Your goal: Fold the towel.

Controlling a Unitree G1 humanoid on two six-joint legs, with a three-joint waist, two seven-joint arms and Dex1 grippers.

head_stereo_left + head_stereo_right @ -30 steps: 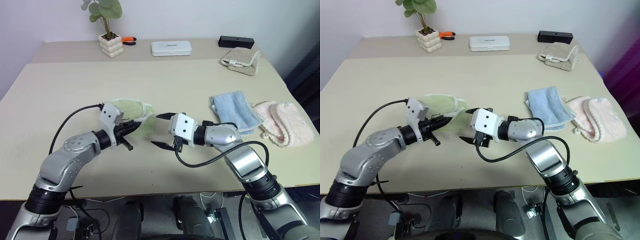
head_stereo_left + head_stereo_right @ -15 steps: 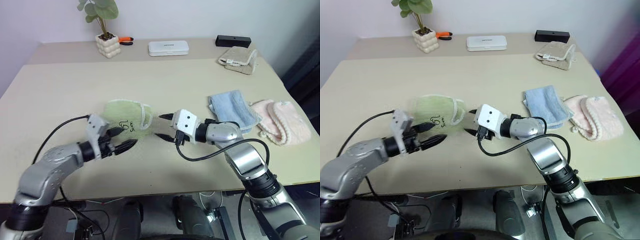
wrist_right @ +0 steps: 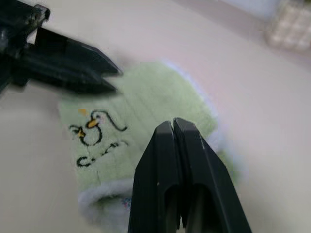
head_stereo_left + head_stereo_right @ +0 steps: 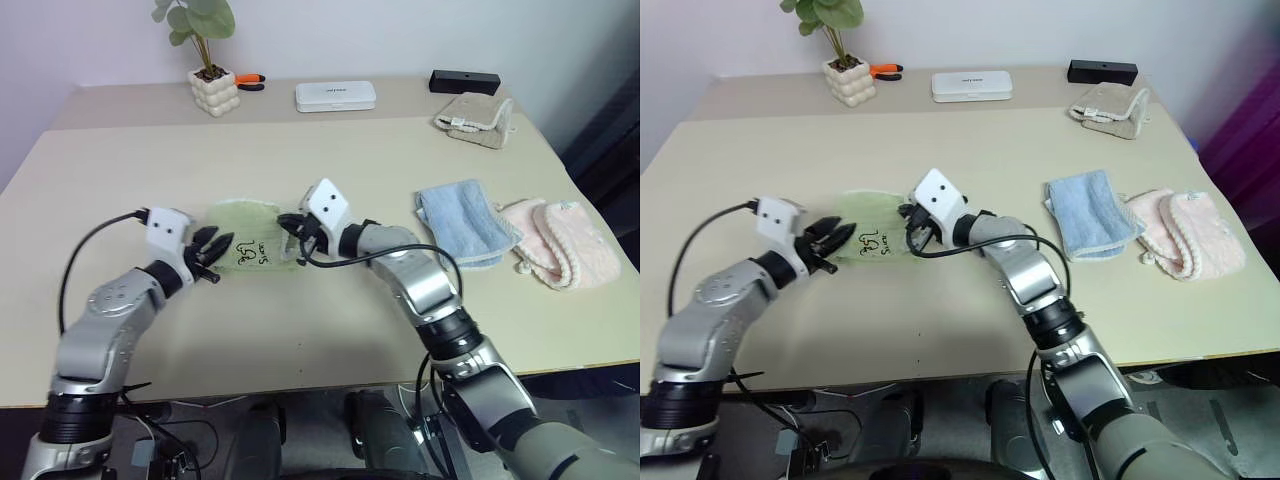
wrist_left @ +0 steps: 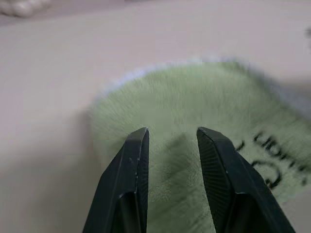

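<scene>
The towel (image 4: 250, 240) is light green with white edging and black embroidery, and it lies folded flat at the middle of the table. My left gripper (image 4: 213, 246) sits low at the towel's left end, its fingers (image 5: 138, 145) apart with green cloth (image 5: 194, 107) showing through the gap. My right gripper (image 4: 287, 222) hovers at the towel's right end. In the right wrist view its two fingers (image 3: 165, 141) are pressed together over the towel (image 3: 146, 102) with nothing seen between them. That view also shows the left gripper's black fingers (image 3: 77, 70) pointing at the towel's far end.
To the right of the towel lie a light blue cloth (image 4: 465, 220) and a pale pink fluffy cloth (image 4: 560, 240). At the back of the table are a beige cloth (image 4: 480, 108), a black box (image 4: 467, 80), a white case (image 4: 335, 95), orange pliers (image 4: 255, 82) and a potted plant (image 4: 215, 90).
The left gripper let go of the towel, drew back to its left end and now stands open. The right gripper swung left onto the towel's right end and shut. The towel settled flat.
</scene>
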